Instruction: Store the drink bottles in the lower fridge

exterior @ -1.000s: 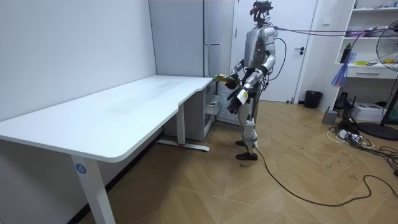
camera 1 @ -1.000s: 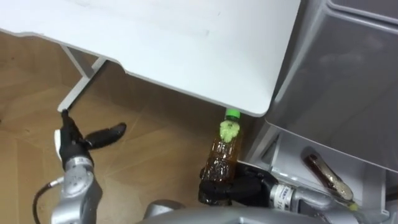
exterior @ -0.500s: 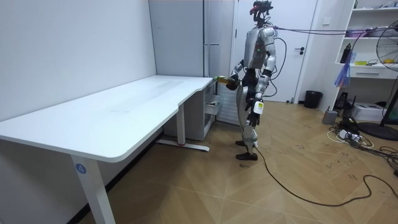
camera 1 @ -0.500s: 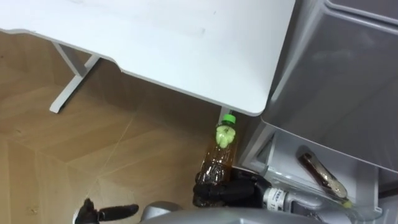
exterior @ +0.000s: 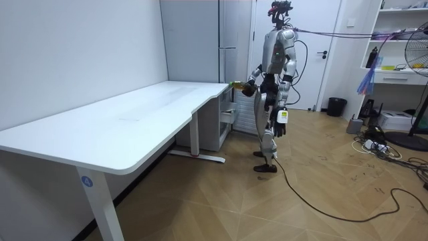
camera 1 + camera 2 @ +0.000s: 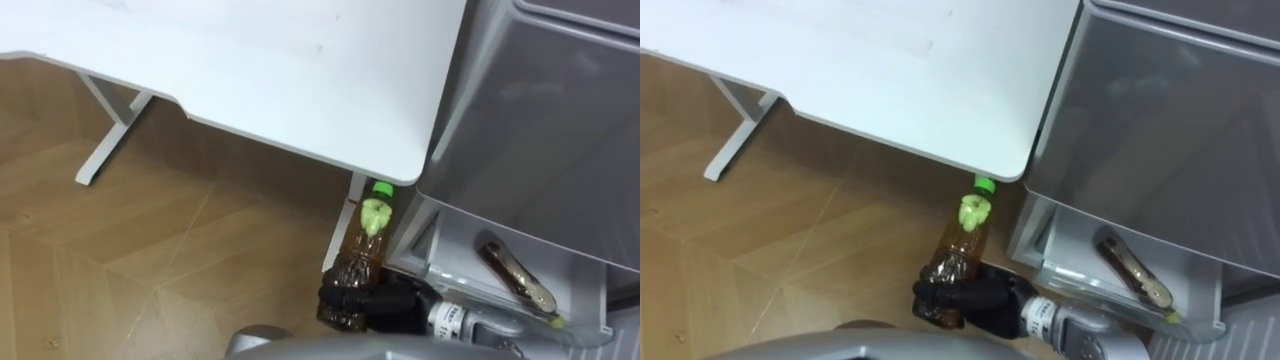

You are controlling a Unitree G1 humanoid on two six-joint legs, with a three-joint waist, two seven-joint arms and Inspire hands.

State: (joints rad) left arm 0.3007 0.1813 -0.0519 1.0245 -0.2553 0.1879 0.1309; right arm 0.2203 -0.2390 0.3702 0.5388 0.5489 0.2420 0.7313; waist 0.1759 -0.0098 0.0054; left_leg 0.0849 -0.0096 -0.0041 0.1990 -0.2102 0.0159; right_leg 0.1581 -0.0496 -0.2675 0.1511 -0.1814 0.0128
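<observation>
The bottle (image 6: 362, 262) is clear plastic with a green cap (image 6: 381, 188) and a pale green band at the neck, and amber drink fills it almost to the shoulder. I judge it moderately heavy for its size, with thin ribbed walls that give under a hard squeeze and a smooth skin that could slip. It is not fragile.

The right hand (image 6: 372, 301) has its dark fingers curled round the lower body, which looks the best place to hold it. The ribs there give purchase, the weight sits low, and the cap end is left free to lead.

No brand, label text or other writing can be read on it.

The bottle stands tilted just outside the left front corner of the open drawer (image 6: 455, 250), not yet inside. Inside that drawer a second dark bottle (image 6: 517, 277) lies on its side. Above the drawer is the grey fridge (image 6: 540, 120), and left of the drawer the white table (image 6: 300, 70) overhangs the wooden floor (image 6: 150, 250).

The left hand (image 5: 280, 127) hangs by the robot's side, away from the drawer. I cannot tell how its fingers are set.
</observation>
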